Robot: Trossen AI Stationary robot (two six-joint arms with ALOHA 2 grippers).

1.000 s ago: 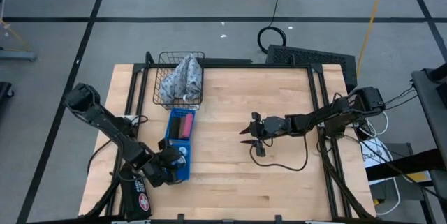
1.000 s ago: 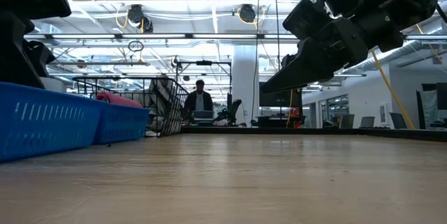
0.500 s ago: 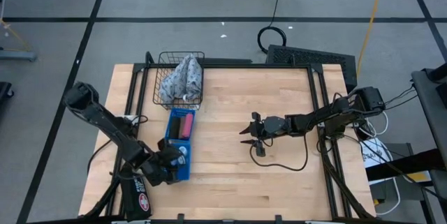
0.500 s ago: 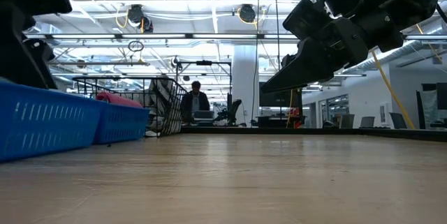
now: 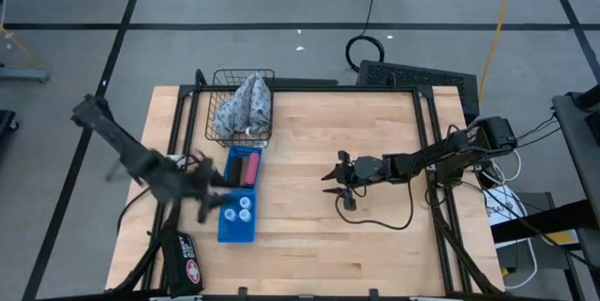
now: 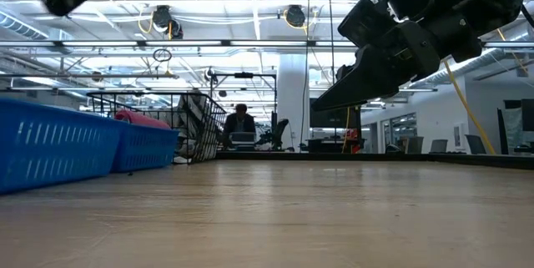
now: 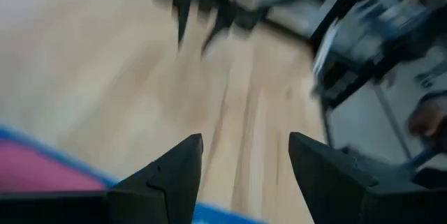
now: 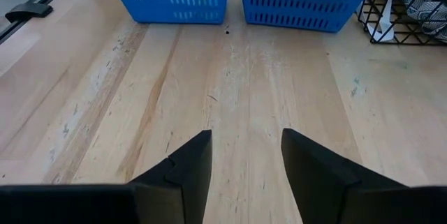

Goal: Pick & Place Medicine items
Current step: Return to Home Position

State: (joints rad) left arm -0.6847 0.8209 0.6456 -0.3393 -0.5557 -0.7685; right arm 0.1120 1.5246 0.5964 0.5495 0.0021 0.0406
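Counting medicine items: three white bottles in the first blue basket, the one farther from the wire basket; one pink roll and one black roll side by side in the second blue basket, next to the wire one. Both blue baskets sit end to end on the table's left side. Wire basket holds one grey cloth. Left gripper is just left of the blue baskets, blurred from above; its wrist view shows fingers spread, nothing between. Right gripper hangs over mid-table, well apart from the baskets, fingers spread, empty. Table is light wood planks. Room behind: grey floor, ceiling lights, one person at a desk far back
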